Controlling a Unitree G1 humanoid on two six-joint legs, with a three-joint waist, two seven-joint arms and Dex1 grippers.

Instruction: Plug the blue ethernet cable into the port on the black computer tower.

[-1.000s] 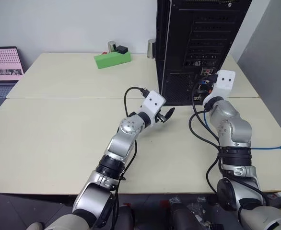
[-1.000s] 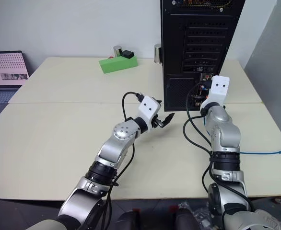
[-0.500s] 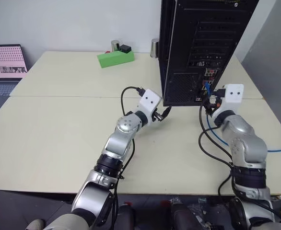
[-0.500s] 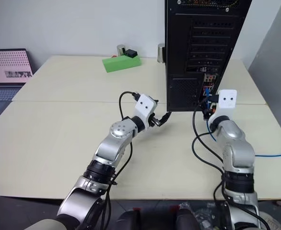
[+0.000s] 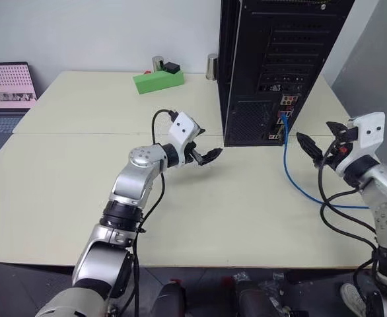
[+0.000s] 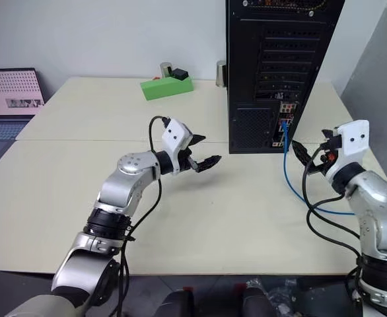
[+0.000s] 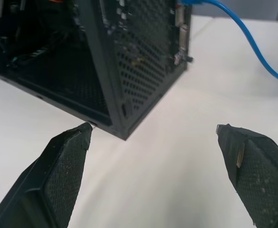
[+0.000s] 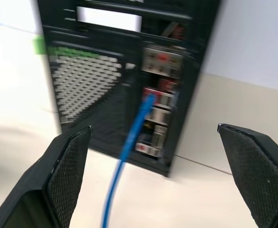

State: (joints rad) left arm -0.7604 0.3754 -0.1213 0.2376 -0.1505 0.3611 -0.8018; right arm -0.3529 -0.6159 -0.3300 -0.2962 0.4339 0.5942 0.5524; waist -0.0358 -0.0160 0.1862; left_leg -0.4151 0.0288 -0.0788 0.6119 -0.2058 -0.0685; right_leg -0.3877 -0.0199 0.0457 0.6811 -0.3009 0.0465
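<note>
One black computer tower (image 5: 279,66) is seen standing at the far side of a pale table (image 5: 68,191), its rear panel turned toward the robot and its top cut off by the picture edge. One blue ethernet cable (image 5: 292,175) is counted: one end is seated among the connectors low on the tower's rear panel, at the port (image 5: 283,117), and from there the cord hangs down to the table and runs off to the right of the tower. Its far end is hidden behind the right arm. The port itself is too small and too covered by the plug to be made out, and in the right wrist view the panel is blurred.

Two grippers are counted. The left gripper (image 5: 205,157) is held just above the table, near the tower's front-left lower corner, with its fingers spread wide and nothing between them. The right gripper (image 6: 304,153) is held to the right of the tower, apart from the cable, fingers likewise spread wide and empty.

Behind the tower's left side, one green block (image 5: 157,80) with a small dark thing on it and two small metal cylinders (image 5: 211,66) can be counted. One laptop (image 5: 5,92) is cut off at the left edge.
</note>
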